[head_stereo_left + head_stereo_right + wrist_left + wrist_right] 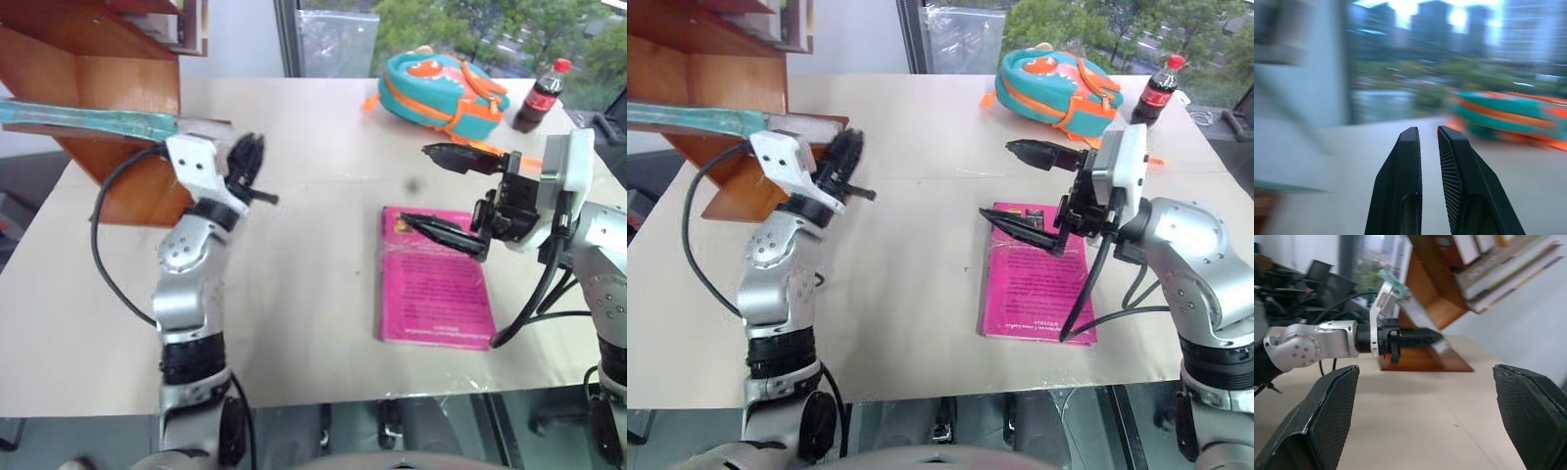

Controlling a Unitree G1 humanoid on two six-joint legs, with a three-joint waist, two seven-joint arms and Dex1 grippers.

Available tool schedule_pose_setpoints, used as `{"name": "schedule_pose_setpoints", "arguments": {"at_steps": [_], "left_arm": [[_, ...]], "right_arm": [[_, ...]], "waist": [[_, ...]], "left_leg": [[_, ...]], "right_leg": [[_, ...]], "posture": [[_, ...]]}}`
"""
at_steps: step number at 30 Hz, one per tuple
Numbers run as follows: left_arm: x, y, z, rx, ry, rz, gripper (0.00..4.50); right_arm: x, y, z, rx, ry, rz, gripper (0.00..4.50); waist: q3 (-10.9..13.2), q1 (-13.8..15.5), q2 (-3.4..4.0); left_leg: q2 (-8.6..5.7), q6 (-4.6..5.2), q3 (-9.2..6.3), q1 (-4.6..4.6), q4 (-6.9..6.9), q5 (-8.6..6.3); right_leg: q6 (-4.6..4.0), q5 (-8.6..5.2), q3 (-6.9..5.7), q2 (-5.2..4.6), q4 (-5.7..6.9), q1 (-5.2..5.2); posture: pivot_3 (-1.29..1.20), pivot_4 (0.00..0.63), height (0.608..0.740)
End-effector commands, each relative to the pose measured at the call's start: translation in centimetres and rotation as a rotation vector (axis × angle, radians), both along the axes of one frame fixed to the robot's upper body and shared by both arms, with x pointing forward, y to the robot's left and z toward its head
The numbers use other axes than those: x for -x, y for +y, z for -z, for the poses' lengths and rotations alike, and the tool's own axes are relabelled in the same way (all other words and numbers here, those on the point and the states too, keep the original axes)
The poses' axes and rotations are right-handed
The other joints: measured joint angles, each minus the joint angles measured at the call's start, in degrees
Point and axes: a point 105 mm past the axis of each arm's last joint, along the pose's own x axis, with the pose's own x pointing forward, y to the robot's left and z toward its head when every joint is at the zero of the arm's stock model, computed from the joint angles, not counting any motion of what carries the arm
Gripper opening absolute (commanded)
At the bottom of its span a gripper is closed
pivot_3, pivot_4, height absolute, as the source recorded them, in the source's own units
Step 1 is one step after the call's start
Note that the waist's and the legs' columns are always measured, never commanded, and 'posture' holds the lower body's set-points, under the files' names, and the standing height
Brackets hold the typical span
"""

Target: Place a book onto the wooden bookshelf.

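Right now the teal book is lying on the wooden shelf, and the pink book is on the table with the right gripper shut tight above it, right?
Almost. The right gripper is open, not shut: the right wrist view shows its fingers far apart. The teal book does lie on the wooden shelf, and the pink book is on the table.

Silver jointed arms, black ribbed jaws, looping black cables, white wrist camera housings.

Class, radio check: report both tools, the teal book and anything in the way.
Left tool shut, empty. Right tool open above pink book. Teal book lying on wooden bookshelf. Nothing in the way.
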Motion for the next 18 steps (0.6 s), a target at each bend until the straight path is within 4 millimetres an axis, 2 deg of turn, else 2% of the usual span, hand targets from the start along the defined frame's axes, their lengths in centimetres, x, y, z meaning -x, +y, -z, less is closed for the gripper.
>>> {"name": "schedule_pose_setpoints", "arguments": {"at_steps": [1,3,5,10,12,14,18], "left_arm": [[0.9,4.2,-1.3,0.062,-0.09,-0.207,0.68],[0.9,3.8,-1.4,0.064,-0.102,-0.147,0.68],[0.7,2.4,-1.1,0.059,-0.086,-0.048,0.68],[1.3,-2.6,3.0,-0.003,0.097,0.303,0.68],[2.4,-4.4,5.2,-0.032,0.189,0.442,1.21],[3.5,-5.0,6.8,-0.062,0.259,0.532,1.81],[5.5,-3.3,7.8,-0.098,0.341,0.598,3.71]], "right_arm": [[0.8,-0.2,-1.1,-0.01,-0.049,0.006,4.5],[0.8,-0.3,-1.0,-0.007,-0.045,0.012,4.5],[0.7,-0.5,-0.9,-0.004,-0.035,0.022,4.5],[0.1,-1.5,1.1,0.072,0.017,0.098,4.5],[-0.7,-2.9,2.9,0.133,0.076,0.195,4.5],[-1.4,-5.0,5.1,0.2,0.151,0.306,4.5],[-0.9,-9.7,8.2,0.296,0.258,0.46,4.5]], "waist": [[0.0,0.02,0.0],[0.0,-0.02,0.0],[0.0,0.01,0.0],[-0.01,0.61,0.01],[-0.02,0.76,0.0],[-0.02,0.78,0.0],[0.01,0.66,0.06]], "left_leg": [[0.0,0.0,-0.01,0.0,-0.02,0.0],[-0.01,0.0,-0.02,-0.03,-0.03,0.0],[-0.02,0.0,-0.01,-0.03,-0.02,0.0],[-0.06,0.0,-0.04,-0.05,-0.02,0.0],[-0.08,0.0,-0.14,-0.16,-0.01,0.0],[-0.09,0.01,-0.16,-0.19,-0.02,-0.01],[-0.06,0.01,-0.21,-0.21,-0.03,-0.01]], "right_leg": [[0.0,0.0,-0.01,-0.01,-0.01,-0.01],[0.0,0.0,-0.07,0.0,-0.01,-0.02],[0.0,0.0,-0.06,0.0,0.0,-0.02],[0.0,0.0,-0.11,0.02,-0.02,0.0],[0.01,0.0,-0.23,0.0,-0.12,0.0],[0.01,0.0,-0.28,-0.01,-0.2,0.02],[0.01,-0.02,-0.33,0.01,-0.21,0.01]], "posture": [[0.0,0.15,0.74],[0.0,0.15,0.74],[0.0,0.15,0.74],[0.0,0.15,0.74],[0.0,0.15,0.74],[0.0,0.15,0.74],[0.0,0.15,0.74]]}}
